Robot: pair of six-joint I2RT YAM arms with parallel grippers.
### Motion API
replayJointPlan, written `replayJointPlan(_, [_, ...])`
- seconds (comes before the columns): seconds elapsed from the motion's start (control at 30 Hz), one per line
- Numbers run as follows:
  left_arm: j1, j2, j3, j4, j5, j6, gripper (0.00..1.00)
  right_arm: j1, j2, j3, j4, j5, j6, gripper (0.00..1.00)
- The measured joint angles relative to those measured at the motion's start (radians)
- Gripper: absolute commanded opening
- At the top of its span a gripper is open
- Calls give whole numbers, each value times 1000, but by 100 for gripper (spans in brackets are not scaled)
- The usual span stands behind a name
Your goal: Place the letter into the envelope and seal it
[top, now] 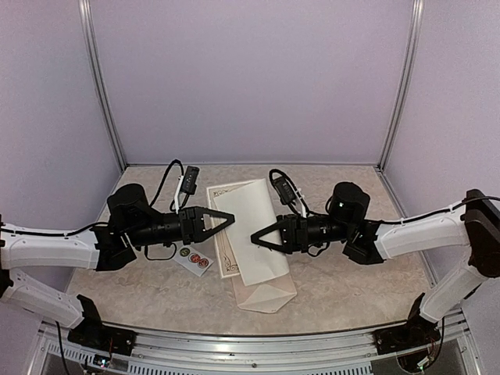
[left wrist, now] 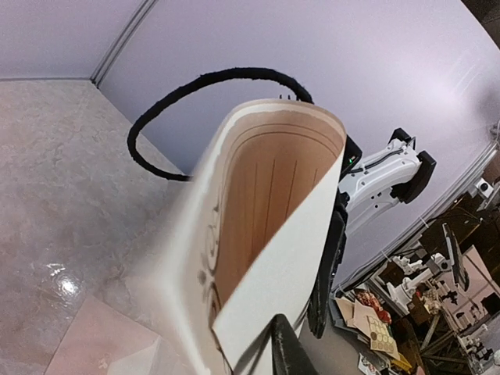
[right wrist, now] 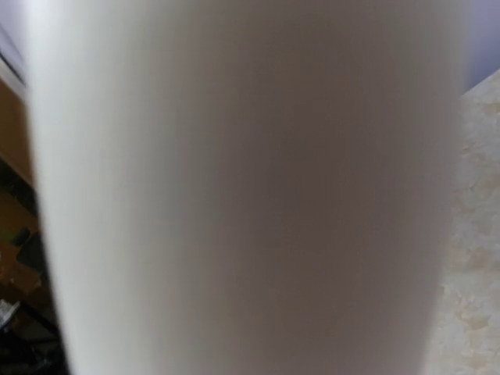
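1. Cream paper, a thin rectangular letter (top: pixel 254 203) with a dark ornamental border and a plain white back, lies curled lengthwise between the two claws. Its bordered edge is on the left claw's side and its white back is turned up toward the right claw.
2. The left claw (top: pixel 231 219) points right, and its tips meet the letter's left edge. In the left wrist view the letter (left wrist: pixel 273 187) stands as a tall U just ahead of this claw, with the lined inner face showing. One dark finger (left wrist: pixel 287 355) sits right at its near edge. The jaws look close together, but I cannot tell whether they pinch the sheet.
3. The right claw (top: pixel 253 237) points left, with its tips over the letter's white back, slightly nearer the arm bases than the left claw's tips. The two claws are near each other.
4. In the right wrist view the blurred white letter (right wrist: pixel 250 187) fills almost everything in front of that claw. Its fingers are hidden, so I cannot tell how wide it stands or whether it holds the paper.
5. The small pale cream-pink paper envelope (top: pixel 269 298) lies flat on the marbled surface (top: pixel 344 289), between the claws and closer to the arm bases. The letter's near end overlaps it. From the left claw it shows low and to the left (left wrist: pixel 94 344).
6. A small white strip of round stickers (top: pixel 194 259) lies on the surface just on the base side of the left claw, apart from the letter.
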Motion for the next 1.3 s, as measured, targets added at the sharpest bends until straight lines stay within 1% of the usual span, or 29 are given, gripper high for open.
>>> replayJointPlan(0.17, [-7,5,-1,-19,-37,-9,32,0,10,15,-7,38,20,34])
replayJointPlan(0.2, [-11,8,-1,-21,-42,-9,32,0,12,16,-8,45,23,33])
replayJointPlan(0.3, [-22,24,-1,-30,-56,-13,32,0,18,19,-14,66,32,32])
replayJointPlan(0.4, [-32,33,-1,-38,-66,-14,30,0,27,21,-27,93,45,33])
replayJointPlan(0.77, [-65,35,-1,-48,-121,-13,32,0,50,21,-32,186,102,35])
replayJointPlan(0.9, [-72,38,-1,-54,-145,-14,31,3,66,21,-7,205,130,37])
replayJointPlan(1.03, [-80,42,-6,-60,-167,-15,26,3,72,21,4,227,150,37])
replayJointPlan(1.17, [-87,49,-19,-60,-178,-21,26,3,72,21,15,249,163,37])
replayJointPlan(1.3, [-92,61,-25,-59,-180,-24,26,3,72,21,19,269,175,34])
